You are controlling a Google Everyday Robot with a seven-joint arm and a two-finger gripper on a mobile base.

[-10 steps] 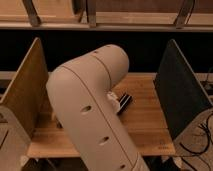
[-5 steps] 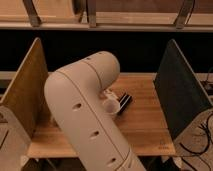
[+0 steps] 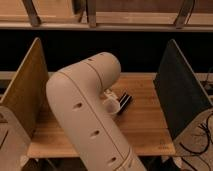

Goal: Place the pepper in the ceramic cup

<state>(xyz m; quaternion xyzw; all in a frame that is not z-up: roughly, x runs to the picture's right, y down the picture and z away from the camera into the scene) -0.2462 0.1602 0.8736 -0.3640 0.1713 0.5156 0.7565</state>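
Jaws over left part of wooden table (image 3: 146, 125)

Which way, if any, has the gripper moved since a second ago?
Down: the gripper has come lower over about the same spot on the wooden table, at the same gap from the dark panel on the right.

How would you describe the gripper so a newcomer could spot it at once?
Start at the wooden table, where a large cream arm bends across the middle. Behind the arm's left side, the gripper is hidden from view over the tabletop.
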